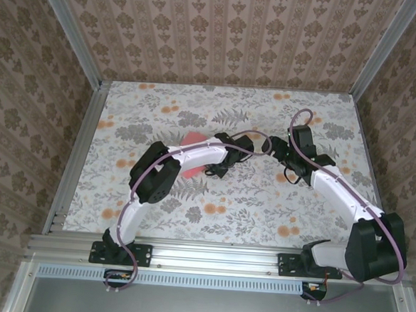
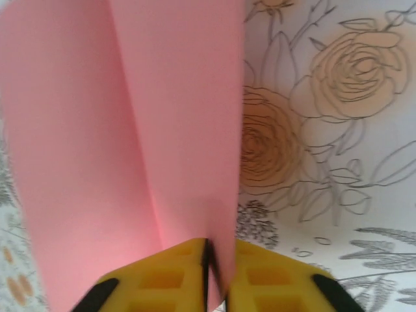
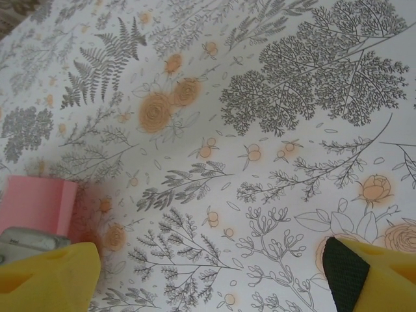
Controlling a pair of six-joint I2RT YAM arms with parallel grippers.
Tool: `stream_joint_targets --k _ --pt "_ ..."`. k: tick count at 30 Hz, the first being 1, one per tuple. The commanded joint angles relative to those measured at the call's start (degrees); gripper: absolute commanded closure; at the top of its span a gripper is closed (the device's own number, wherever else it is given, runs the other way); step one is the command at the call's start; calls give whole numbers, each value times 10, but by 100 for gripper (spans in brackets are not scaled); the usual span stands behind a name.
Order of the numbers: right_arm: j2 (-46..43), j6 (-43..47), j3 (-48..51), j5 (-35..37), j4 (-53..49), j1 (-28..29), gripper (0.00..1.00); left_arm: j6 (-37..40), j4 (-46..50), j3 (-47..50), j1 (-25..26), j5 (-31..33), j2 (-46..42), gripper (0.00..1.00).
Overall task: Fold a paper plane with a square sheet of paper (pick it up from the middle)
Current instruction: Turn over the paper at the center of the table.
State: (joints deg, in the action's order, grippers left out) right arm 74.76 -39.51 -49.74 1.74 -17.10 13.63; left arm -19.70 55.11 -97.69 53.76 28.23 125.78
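The left gripper (image 2: 209, 263) has its yellow jaws almost together, pinching the lower edge of the square sheet of paper (image 2: 130, 123), which disappears into the narrow slit between them; the right gripper (image 3: 208, 260) has its jaws wide apart, with nothing between them but the flowered tablecloth (image 3: 279, 110).

From the pinch the pink sheet rises as two panels that meet at a crease running up from just beside the slit. In the right wrist view a corner of it shows near one of that gripper's yellow fingers (image 3: 45, 273); from above it sits near the table's middle, partly under the left arm.

To do this fold well, I judge the left hold needs to be firm and close to the crease so the panels line up; the right jaws should come in square to the free edge and press along the crease, not across it; a slip at the pinch would skew the fold.
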Motion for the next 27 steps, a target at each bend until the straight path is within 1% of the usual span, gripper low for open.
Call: stream_joint_targets --k 1,3,5,9,11,13,16,19,22,25,27 --pt "11 -14 -21 3 -25 -4 9 -17 -7 -16 0 -56 -3 77" --pt "13 -16 -22 1 -25 -6 9 -22 -16 -12 -5 -86 -17 71" --pt "14 -16 -22 -3 -25 -7 10 -27 -30 -1 -11 -121 -38 63" --pt "21 -9 -24 -16 -21 -8 10 -46 -61 26 -34 -221 -111 50" --pt "30 -1 -26 -37 -14 -7 12 -54 -82 44 -48 -271 -155 46" --pt "44 8 -32 -77 -4 -5 15 -66 -111 71 -65 -320 -203 42" --pt "84 17 -46 -118 3 14 15 -92 -166 125 -103 -382 -273 36" --pt "112 21 -63 -147 12 53 15 -120 -222 195 -156 -416 -333 33" --pt "150 17 -84 -190 26 99 15 -152 -267 269 -212 -441 -375 32" --pt "184 -4 -99 -213 35 138 14 -165 -289 326 -252 -448 -399 33" --pt "205 -29 -104 -223 39 154 14 -172 -302 352 -267 -452 -404 34"
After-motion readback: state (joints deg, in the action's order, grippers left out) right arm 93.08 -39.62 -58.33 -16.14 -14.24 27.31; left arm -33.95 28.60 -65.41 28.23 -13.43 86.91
